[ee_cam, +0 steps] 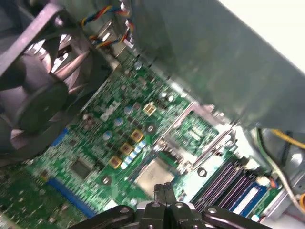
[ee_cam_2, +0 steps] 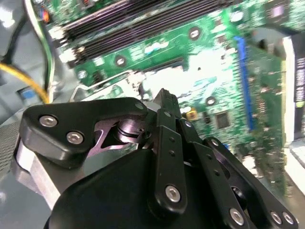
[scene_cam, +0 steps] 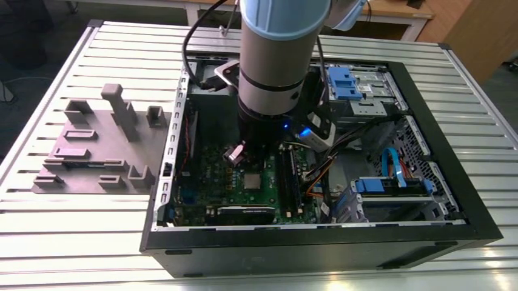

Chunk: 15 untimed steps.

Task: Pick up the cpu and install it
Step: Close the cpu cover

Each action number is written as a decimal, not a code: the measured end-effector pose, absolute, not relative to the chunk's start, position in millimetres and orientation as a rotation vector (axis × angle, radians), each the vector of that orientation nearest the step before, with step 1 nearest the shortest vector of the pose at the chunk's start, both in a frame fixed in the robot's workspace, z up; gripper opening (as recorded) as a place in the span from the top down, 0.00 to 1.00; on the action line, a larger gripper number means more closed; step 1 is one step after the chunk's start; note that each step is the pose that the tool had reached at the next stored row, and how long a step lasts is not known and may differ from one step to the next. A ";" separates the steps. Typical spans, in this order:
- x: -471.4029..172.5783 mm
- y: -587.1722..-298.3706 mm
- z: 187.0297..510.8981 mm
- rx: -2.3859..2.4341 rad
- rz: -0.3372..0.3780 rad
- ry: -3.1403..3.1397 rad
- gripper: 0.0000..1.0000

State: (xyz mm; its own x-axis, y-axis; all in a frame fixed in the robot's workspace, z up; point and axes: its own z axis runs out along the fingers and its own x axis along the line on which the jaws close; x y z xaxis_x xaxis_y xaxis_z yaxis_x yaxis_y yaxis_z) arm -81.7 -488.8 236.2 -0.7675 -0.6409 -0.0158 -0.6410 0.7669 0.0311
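Note:
The cpu (scene_cam: 253, 180) is a small silvery square lying flat in its socket on the green motherboard (scene_cam: 210, 182), inside the open computer case. The first wrist view shows the cpu (ee_cam: 153, 172) just beyond my fingertips (ee_cam: 159, 191), with the hinged metal socket frame (ee_cam: 193, 133) swung open beside it. My gripper (scene_cam: 257, 163) hangs right above the cpu; its black fingers are pressed together with nothing between them. In the second wrist view my gripper (ee_cam_2: 164, 98) and its linkage cover much of the socket area.
A grey fixture block (scene_cam: 97, 151) stands on the slatted table at the exterior view's left. Inside the case are dark memory slots (scene_cam: 287, 182), blue drive brackets (scene_cam: 352, 82), orange and blue cables (scene_cam: 392, 163), a black fan (ee_cam: 33, 100) and a big grey box (ee_cam: 214, 57).

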 end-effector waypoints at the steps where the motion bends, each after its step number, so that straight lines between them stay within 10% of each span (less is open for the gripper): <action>1: -81.7 -489.0 236.3 -1.068 0.085 2.946 0.90; 15: -73.7 -489.7 234.0 -1.169 0.238 2.976 0.90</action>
State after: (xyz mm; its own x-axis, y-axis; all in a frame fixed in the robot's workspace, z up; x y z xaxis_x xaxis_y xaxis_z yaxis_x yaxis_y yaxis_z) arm -73.7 -489.7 234.0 -0.7324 -0.6808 0.0053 -0.6713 0.7234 0.1613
